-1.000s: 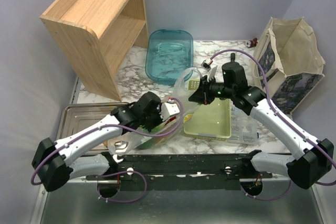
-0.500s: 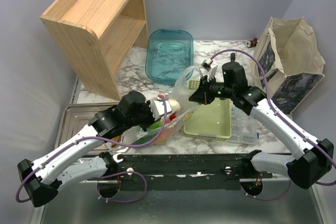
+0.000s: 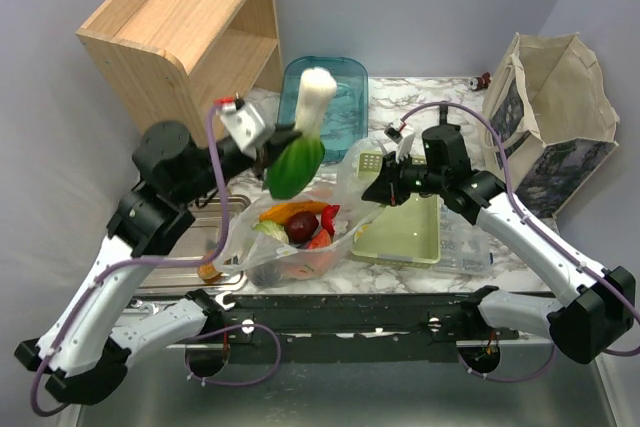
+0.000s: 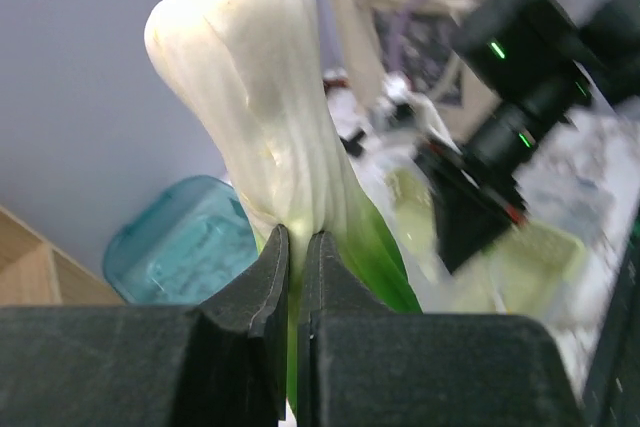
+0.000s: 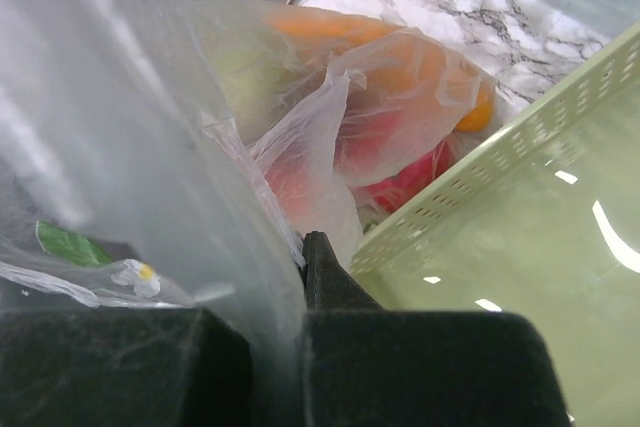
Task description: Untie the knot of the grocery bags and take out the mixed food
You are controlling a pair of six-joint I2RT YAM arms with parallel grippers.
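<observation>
Left wrist view shows the left claw (image 4: 297,247) pinching the green-white leafy vegetable (image 4: 250,87) at its waist, probably light but slippery, while the right claw (image 5: 303,252) grips the thin translucent grocery bag (image 5: 130,127).

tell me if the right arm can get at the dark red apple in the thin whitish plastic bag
Probably not yet: the right gripper is shut on the rim of the thin whitish plastic bag, holding it open. The dark red apple lies uncovered in the mouth, so only that grip hinders it.
</observation>
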